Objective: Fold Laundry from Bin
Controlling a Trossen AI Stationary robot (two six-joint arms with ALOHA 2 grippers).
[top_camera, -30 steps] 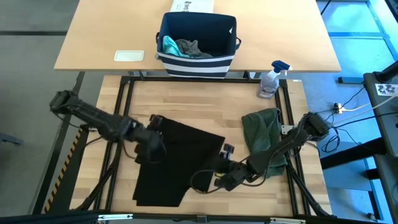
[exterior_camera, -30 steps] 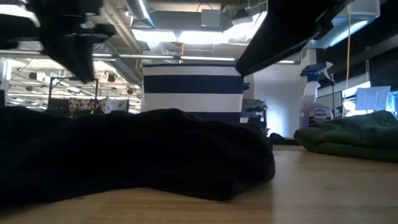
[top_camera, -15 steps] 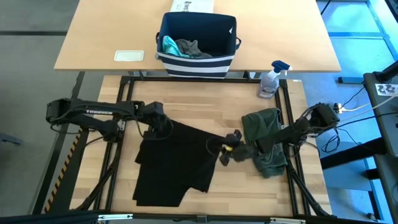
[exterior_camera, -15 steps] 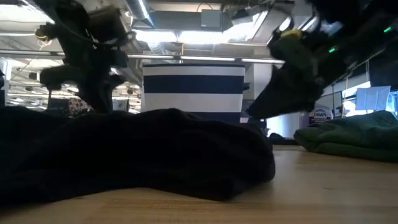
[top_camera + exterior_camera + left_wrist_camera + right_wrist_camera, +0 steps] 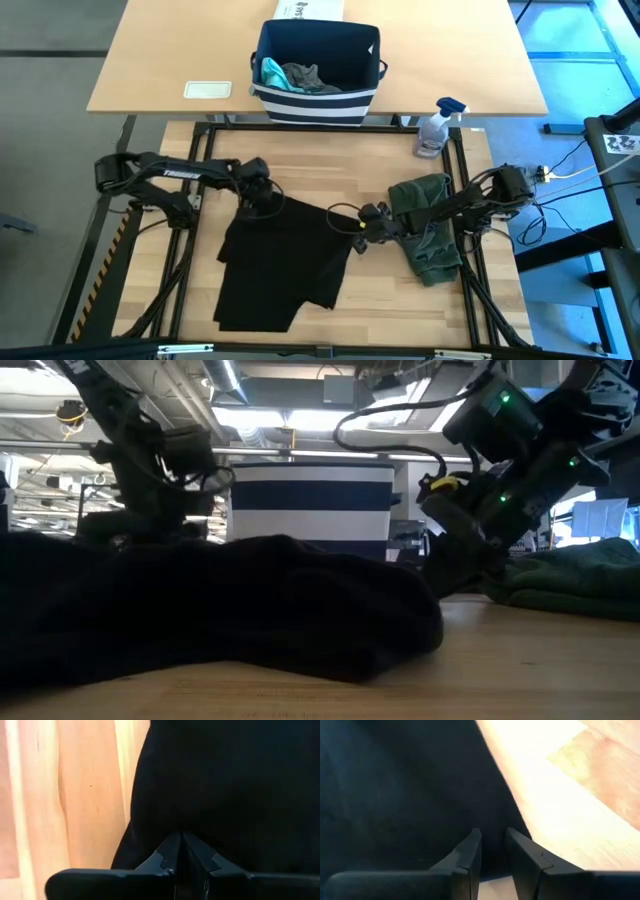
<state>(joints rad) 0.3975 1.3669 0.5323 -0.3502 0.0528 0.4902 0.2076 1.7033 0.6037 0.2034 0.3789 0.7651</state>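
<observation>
1. The left gripper (image 5: 262,203) sits left of centre in the high view, at the upper left corner of the black T-shirt (image 5: 285,260). Its fingers (image 5: 167,854) are pressed together, pinching the black cloth edge.
2. The right gripper (image 5: 362,229) sits just right of centre in the high view, at the shirt's upper right corner. Its fingers (image 5: 470,852) stand a narrow gap apart over the shirt's edge, with dark cloth in the gap; whether they grip it cannot be told.
3. The black T-shirt lies spread flat on the wooden table (image 5: 300,160) in the lower middle of the frame, between the two grippers and reaching down toward the lower left.
4. An olive-green piece (image 5: 428,225) lies bunched at right of centre, under the right arm, just beside the right gripper.
5. The bin (image 5: 318,70) stands at top centre on the lighter table, well apart from both grippers, with a teal piece (image 5: 271,71) and a grey piece (image 5: 305,78) inside.
6. A spray bottle (image 5: 436,128) stands right of the bin, near the olive-green piece.
</observation>
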